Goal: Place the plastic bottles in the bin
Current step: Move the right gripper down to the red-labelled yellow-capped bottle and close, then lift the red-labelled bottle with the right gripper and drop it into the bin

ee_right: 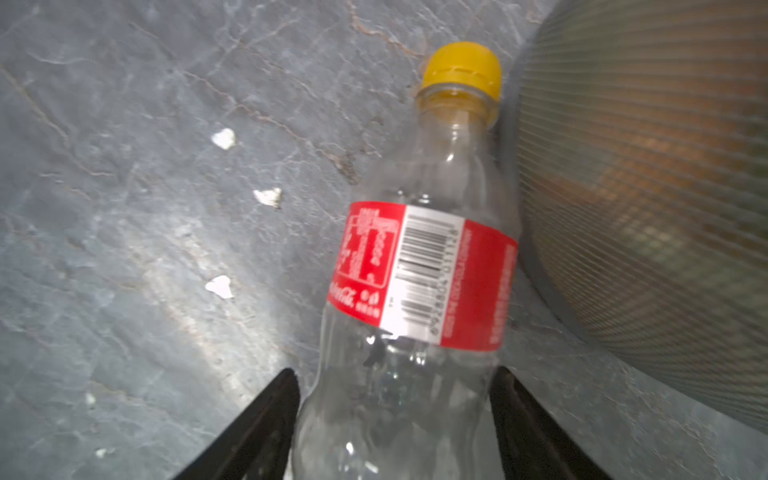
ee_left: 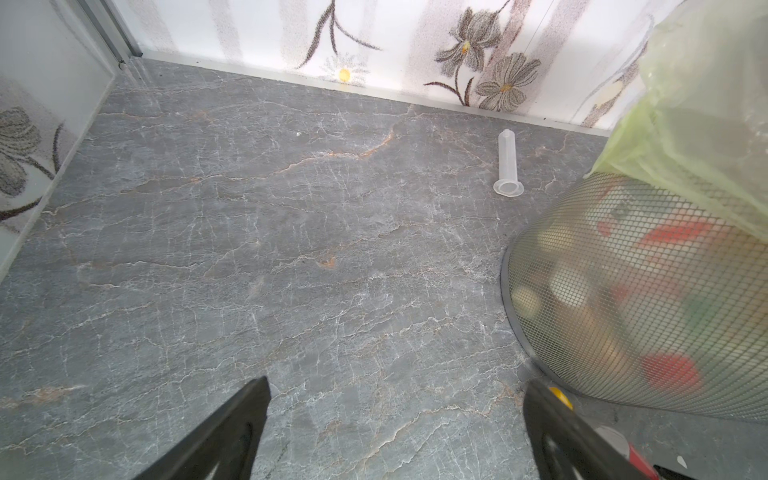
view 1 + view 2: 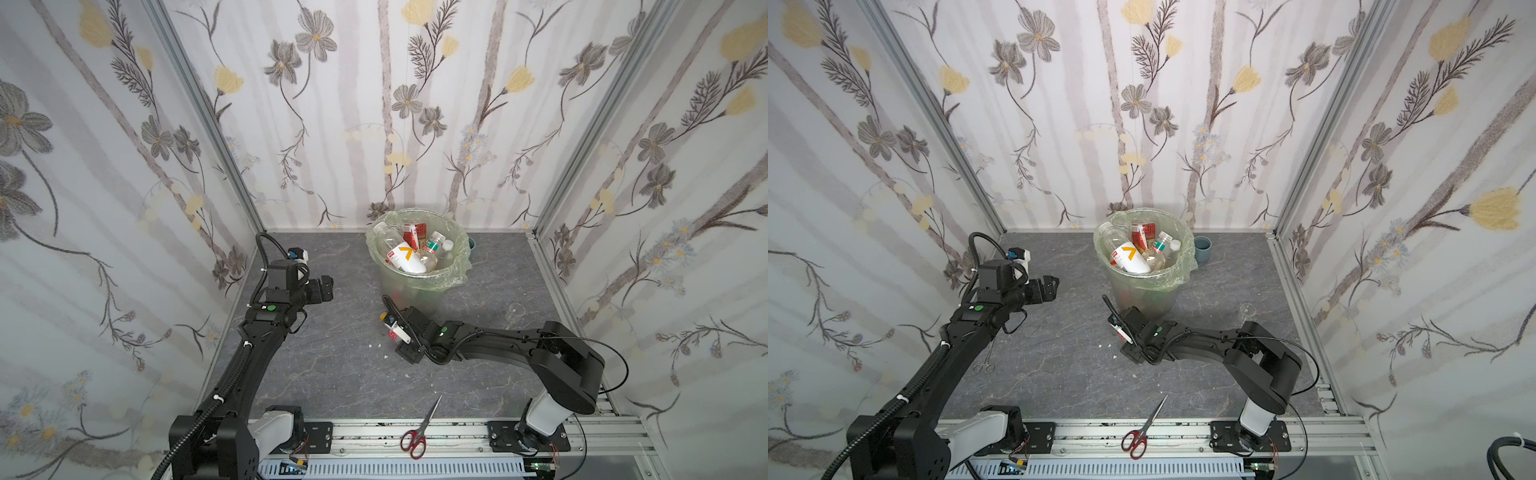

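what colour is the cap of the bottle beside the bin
Yellow cap, clearest in the right wrist view.

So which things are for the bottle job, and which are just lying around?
For the job: bin; bottles already inside it; yellow-capped bottle between the fingers of the right pincer.
Just lying about: red-handled scissors; blue cup by the bin; clear plastic tube; white scraps.

The black left arm [image 3: 232, 374] reaches forward, its left gripper [image 2: 399, 380] spread wide; the black right arm [image 3: 519, 340] bends low, right gripper [image 1: 395, 370] jaws partly apart.
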You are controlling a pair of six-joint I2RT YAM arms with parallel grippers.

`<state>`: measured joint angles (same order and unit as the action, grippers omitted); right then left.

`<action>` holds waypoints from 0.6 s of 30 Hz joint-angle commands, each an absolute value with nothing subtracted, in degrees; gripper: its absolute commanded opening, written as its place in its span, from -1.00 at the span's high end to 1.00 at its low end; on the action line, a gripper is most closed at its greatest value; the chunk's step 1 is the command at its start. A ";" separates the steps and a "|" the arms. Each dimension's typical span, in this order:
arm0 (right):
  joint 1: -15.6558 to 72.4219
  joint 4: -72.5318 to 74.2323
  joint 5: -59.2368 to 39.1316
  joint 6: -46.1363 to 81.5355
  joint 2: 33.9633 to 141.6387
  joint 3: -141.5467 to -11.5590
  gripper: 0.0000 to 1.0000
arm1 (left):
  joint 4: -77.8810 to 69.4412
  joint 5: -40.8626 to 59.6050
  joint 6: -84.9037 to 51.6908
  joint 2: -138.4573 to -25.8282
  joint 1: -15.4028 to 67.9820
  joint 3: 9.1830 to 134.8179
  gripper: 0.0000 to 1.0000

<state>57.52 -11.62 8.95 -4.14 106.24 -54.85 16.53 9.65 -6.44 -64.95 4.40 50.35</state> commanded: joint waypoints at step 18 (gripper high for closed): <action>58.47 -10.71 -0.84 -3.25 100.97 -56.54 -0.19 | 15.03 9.76 -6.40 -64.16 4.35 50.01 -0.95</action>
<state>58.48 -13.23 4.51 -2.00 104.12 -57.23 16.51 9.65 -6.42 -64.36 4.40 50.02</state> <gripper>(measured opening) 0.615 0.974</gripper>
